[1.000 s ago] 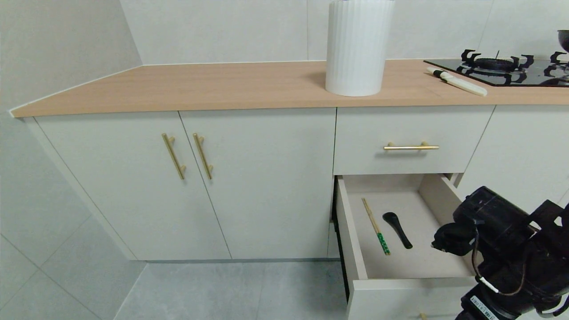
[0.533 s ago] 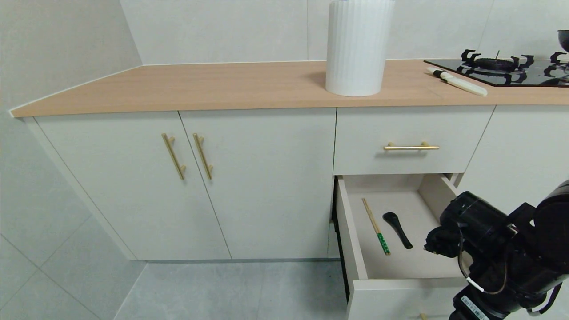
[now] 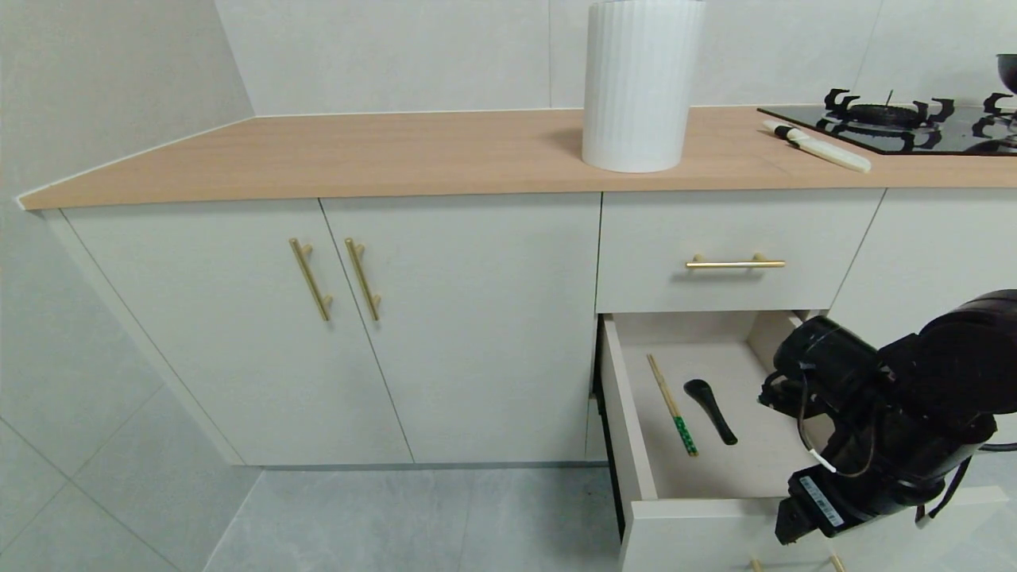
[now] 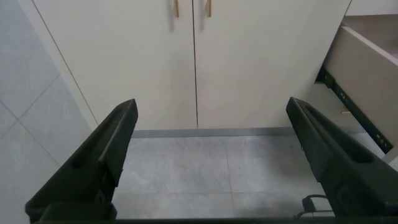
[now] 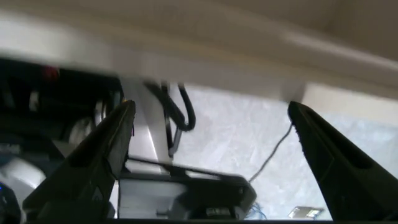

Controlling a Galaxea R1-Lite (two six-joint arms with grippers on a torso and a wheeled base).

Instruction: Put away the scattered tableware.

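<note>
The lower drawer [image 3: 629, 413] stands pulled out under the counter. Inside lie a pair of chopsticks [image 3: 672, 405] with green ends and a black spoon [image 3: 711, 411], side by side. My right arm [image 3: 882, 413] hangs over the drawer's right front corner, hiding that side. In the right wrist view my right gripper [image 5: 211, 155] is open with nothing between its fingers [image 5: 99, 155]. My left gripper [image 4: 211, 162] is open and empty, low before the cabinet doors [image 4: 193, 56], with the drawer's side [image 4: 367, 56] next to it. A cream-handled knife [image 3: 817, 145] lies on the counter.
A tall white ribbed container [image 3: 636, 83] stands on the wooden counter [image 3: 357, 155]. The gas hob [image 3: 898, 123] is at the far right, beside the knife. The upper drawer [image 3: 735, 263] is shut, as are both cabinet doors [image 3: 334, 318]. Grey floor tiles [image 3: 357, 516] lie open to the left.
My right arm has shifted a little left, over the drawer's right front corner, with its wrist tipped downward. The chopsticks and spoon lie where they were.
</note>
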